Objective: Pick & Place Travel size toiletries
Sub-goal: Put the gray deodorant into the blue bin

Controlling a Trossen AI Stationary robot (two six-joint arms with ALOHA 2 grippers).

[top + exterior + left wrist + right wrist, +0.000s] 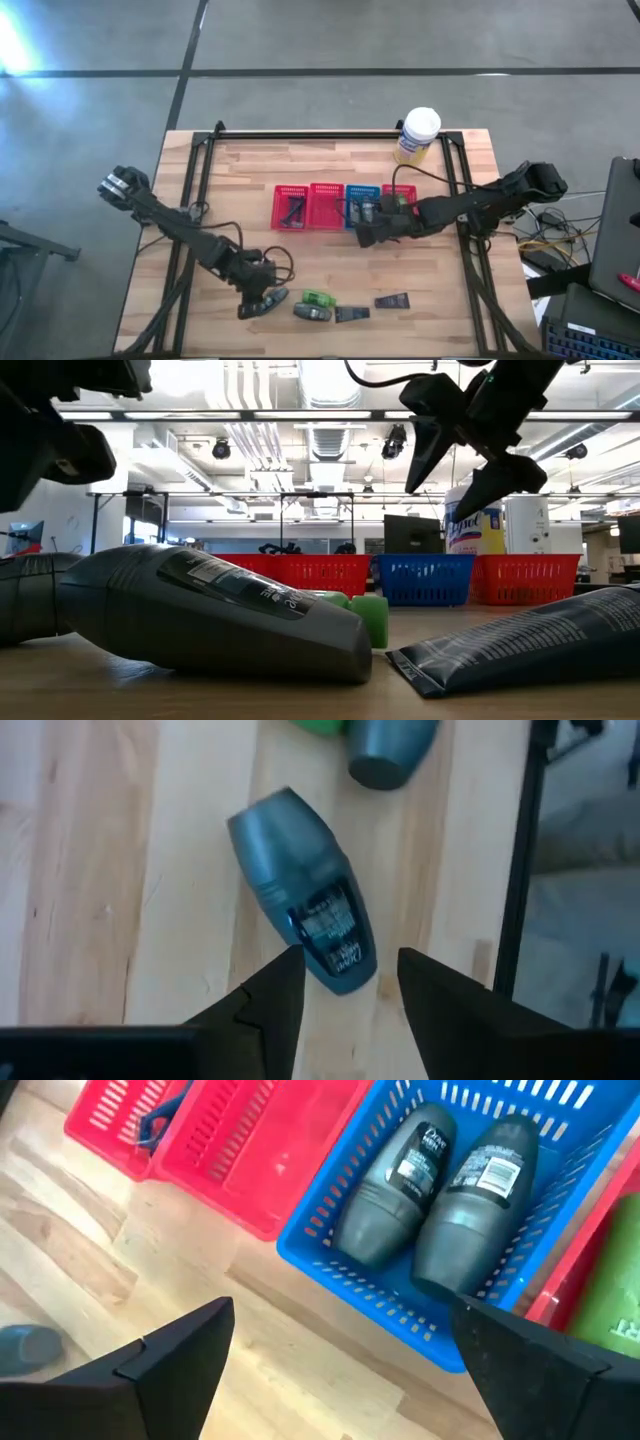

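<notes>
1. The table [330, 165] carries four baskets in a row: red [291, 207], red [326, 206], blue [362, 204], and a last red one [400, 195] partly hidden under the right arm.
2. The right gripper [366, 234] hovers just at the near edge of the blue basket. Its fingers are spread wide and hold nothing. Two grey roll-ons [395, 1200] lie side by side in that basket, straight ahead of it.
3. The left gripper [252, 306] is low over the near part of the table, fingers apart and empty.
4. A grey roll-on [305, 890] lies directly in front of the left fingertips [285, 982]; its end already lines up with the gap between them. Its long axis runs away from the gripper, a little slanted.
5. Farther beyond it lie a second grey piece [385, 750], a green bottle [317, 298] and two dark sachets [392, 300].
6. I judge the left arm is nearer; it needs only a short advance, then a pinch across the narrow width.
</notes>
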